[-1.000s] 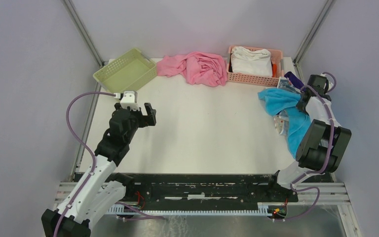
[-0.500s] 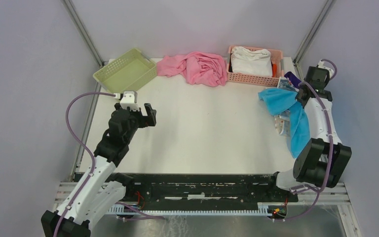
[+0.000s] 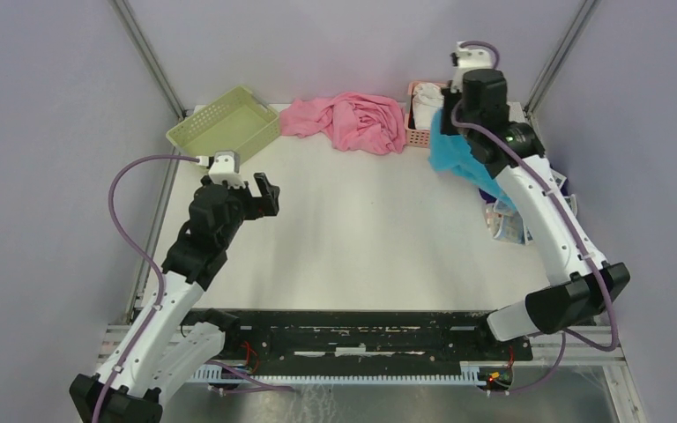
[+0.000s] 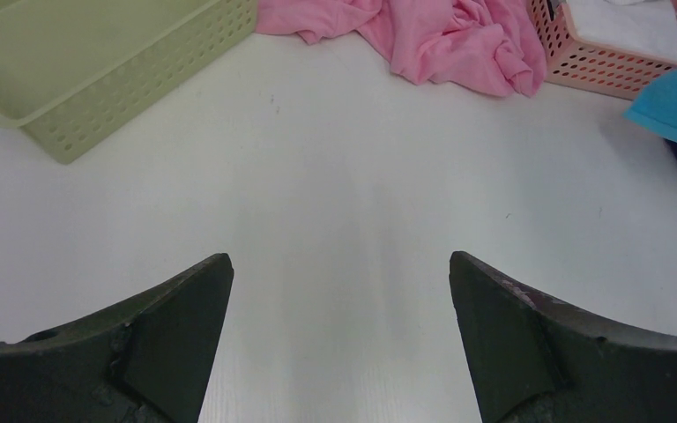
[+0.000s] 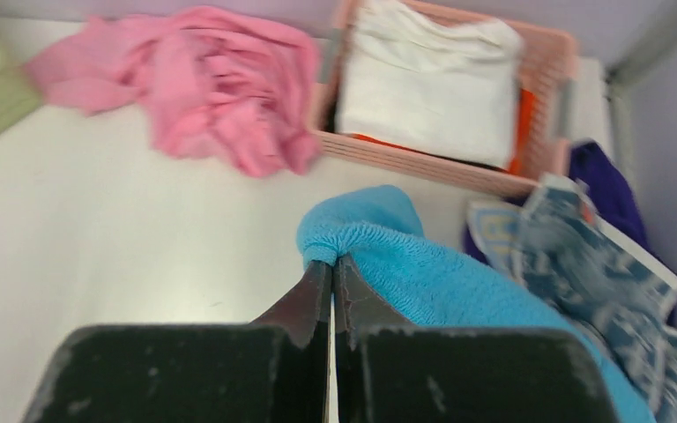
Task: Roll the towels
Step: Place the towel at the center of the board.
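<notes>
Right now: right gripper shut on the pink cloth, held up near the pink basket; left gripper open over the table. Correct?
Wrong cloth. The right gripper is shut on the blue towel, not the pink cloth, which lies loose on the table; the right wrist view shows it. The rest stands: pink basket nearby, left gripper open.

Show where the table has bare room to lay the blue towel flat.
The middle of the white table is bare, bordered by the left gripper, the crumpled pink cloth and green plastic basket at the far edge. Crowded: the far right corner, holding the pink plastic basket and printed towels, where the right gripper pinches the bright blue towel.
</notes>
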Available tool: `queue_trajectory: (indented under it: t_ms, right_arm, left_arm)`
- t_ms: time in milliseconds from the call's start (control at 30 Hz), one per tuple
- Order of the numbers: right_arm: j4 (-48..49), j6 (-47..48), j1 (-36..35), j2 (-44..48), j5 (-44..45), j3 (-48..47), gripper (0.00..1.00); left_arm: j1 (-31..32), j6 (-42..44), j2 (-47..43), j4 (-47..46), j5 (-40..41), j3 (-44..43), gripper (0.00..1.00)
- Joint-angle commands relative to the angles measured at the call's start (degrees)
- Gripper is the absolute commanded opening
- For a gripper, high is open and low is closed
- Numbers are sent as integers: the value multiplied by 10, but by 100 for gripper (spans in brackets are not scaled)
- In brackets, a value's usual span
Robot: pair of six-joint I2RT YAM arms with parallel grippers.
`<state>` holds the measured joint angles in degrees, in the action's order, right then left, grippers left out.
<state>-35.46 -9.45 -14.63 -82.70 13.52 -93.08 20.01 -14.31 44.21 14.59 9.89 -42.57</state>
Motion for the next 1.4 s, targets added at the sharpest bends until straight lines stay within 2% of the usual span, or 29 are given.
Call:
queue_trajectory:
  t_ms: [0, 133, 233, 300, 467, 700, 833, 967, 1033, 1133, 1367]
  right_arm:
    - [10, 22, -127, -38, -14, -61, 1]
    - [12, 30, -235, -99, -23, -78, 6]
    - [4, 38, -288, -129, -38, -81, 29]
    - [-1, 42, -300, -133, -43, -70, 39]
    - [3, 53, -298, -101, 1, 10, 55]
    - [40, 3, -256, -85, -35, 139, 60]
    - [65, -43, -209, -109, -89, 171, 61]
    - [132, -107, -168, -122, -150, 218, 65]
    - [169, -141, -132, -136, -168, 236, 67]
    - [188, -175, -91, -171, -193, 228, 67]
    - [134, -125, -79, -263, -129, 132, 64]
  left_arm:
    - [2, -68, 5, 1, -24, -29, 99]
    - [2, -93, 16, -2, -39, -21, 99]
    - [2, -103, 28, 4, -49, -15, 99]
    - [2, -111, 37, 7, -52, -12, 99]
    - [2, -132, 69, 15, -57, -4, 99]
    - [2, -181, 143, 25, -12, 1, 100]
    - [2, -204, 193, 10, -7, 10, 100]
    - [2, -224, 229, -21, -23, 25, 99]
    - [2, -225, 246, -19, -2, 16, 99]
    - [1, -217, 276, -8, 53, -23, 100]
    - [-39, -134, 404, 60, 47, -206, 99]
